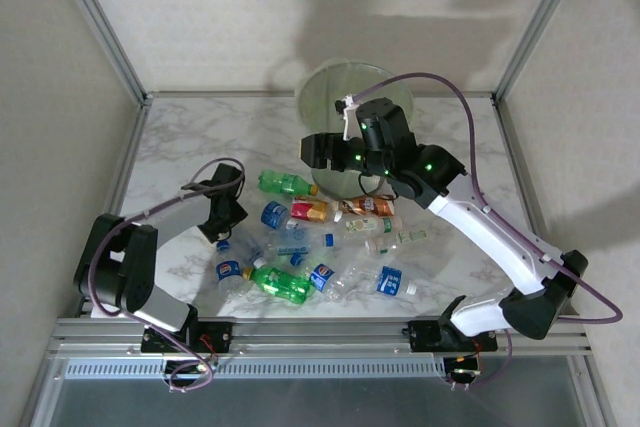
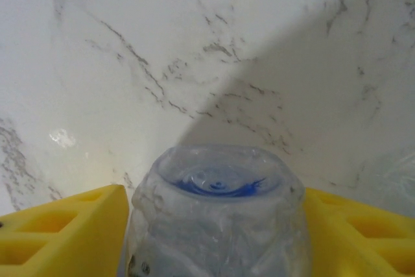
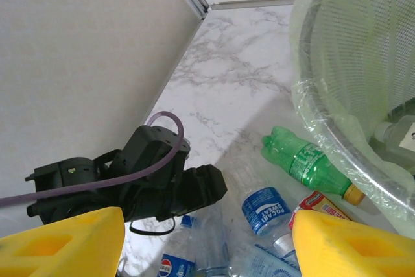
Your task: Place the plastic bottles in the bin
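Clear bottle (image 2: 217,186) between jaws of left pincer (image 2: 215,241)

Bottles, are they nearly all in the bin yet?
No, barely started. One pale bottle seems to lie inside the bin. The left gripper clamps a clear bottle down at the table; the right gripper is open and empty beside the bin. About a dozen loose bottles wait on the table.
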